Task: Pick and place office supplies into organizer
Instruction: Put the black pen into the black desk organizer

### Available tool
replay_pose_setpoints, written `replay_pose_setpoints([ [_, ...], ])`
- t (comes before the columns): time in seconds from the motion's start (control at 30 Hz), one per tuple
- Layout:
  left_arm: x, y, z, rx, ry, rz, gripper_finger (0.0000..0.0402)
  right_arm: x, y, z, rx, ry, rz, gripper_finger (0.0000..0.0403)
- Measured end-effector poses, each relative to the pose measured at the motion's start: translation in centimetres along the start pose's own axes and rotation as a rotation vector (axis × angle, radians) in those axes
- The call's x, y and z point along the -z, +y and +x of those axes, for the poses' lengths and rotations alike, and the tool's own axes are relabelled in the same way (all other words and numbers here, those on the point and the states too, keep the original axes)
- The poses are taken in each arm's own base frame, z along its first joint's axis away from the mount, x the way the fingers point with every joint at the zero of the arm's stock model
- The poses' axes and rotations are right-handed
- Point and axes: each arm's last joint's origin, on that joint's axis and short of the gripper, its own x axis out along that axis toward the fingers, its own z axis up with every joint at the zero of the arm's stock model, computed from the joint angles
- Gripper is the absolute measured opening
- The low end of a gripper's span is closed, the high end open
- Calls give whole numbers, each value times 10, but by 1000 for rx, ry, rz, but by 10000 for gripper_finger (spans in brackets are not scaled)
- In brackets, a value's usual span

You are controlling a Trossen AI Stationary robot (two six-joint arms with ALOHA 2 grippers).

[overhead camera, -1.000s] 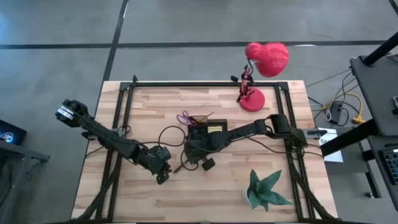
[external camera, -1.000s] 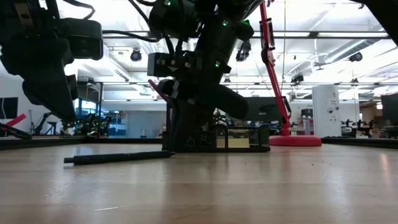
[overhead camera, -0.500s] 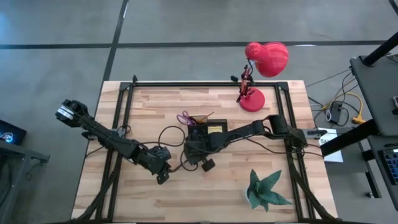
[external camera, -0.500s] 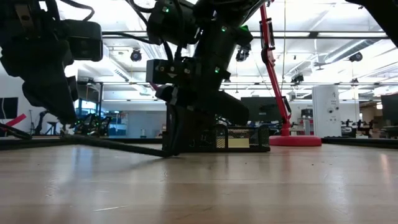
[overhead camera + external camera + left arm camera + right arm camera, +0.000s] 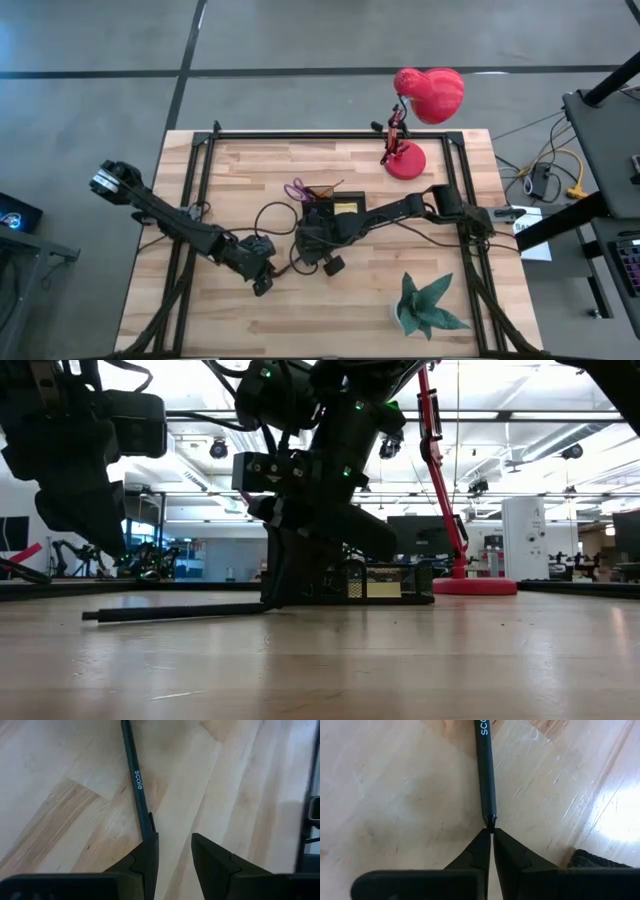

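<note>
A dark pen [image 5: 175, 611] printed "scale" lies on the wood between my two grippers. My right gripper [image 5: 491, 831] is low over the table just in front of the black organizer [image 5: 335, 210] and is shut on one end of the pen. My left gripper [image 5: 175, 840] hovers open above the pen's clip end [image 5: 150, 822], which runs up beside one finger; whether they touch cannot be told. Purple-handled scissors [image 5: 296, 190] stick out of the organizer's far left corner. A yellow sticky pad [image 5: 347, 207] sits in the organizer. My right gripper pinches the pen's tapered tip [image 5: 490, 822] between its two fingertips. The fingers come down steeply from above. The pen runs straight on from the fingertips. It lies nearly level, with its free end [image 5: 88, 616] down on the table.
A red desk lamp [image 5: 420, 110] stands at the far right of the table. A green paper plant [image 5: 428, 305] stands near the right front corner. A dark cable loop [image 5: 272, 212] hangs by the right arm. Bare wood [image 5: 330, 320] lies toward the near edge.
The pen's free end tipped up off the table about half a second ago, while the end in my right gripper stayed low. It has since come back down, and the pen now lies nearly level again. My left gripper has stayed open above it.
</note>
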Motion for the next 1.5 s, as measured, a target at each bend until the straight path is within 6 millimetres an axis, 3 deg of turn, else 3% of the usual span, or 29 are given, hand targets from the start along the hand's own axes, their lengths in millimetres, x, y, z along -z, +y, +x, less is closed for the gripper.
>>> replay_pose_setpoints([
  [0.33, 8, -12, 43, -22, 93, 22, 100, 0, 0, 0, 1, -2, 7, 13],
  [0.73, 5, -9, 30, -93, 75, 6, 100, 3, 2, 3, -5, 7, 7, 13],
  [1.13, 5, 1, 29, -208, 58, 27, 100, 3, 2, 3, 0, -1, 8, 13],
  [1.5, 1, 4, 26, -169, 146, -16, 100, 4, 2, -3, -39, 52, 26, 13],
])
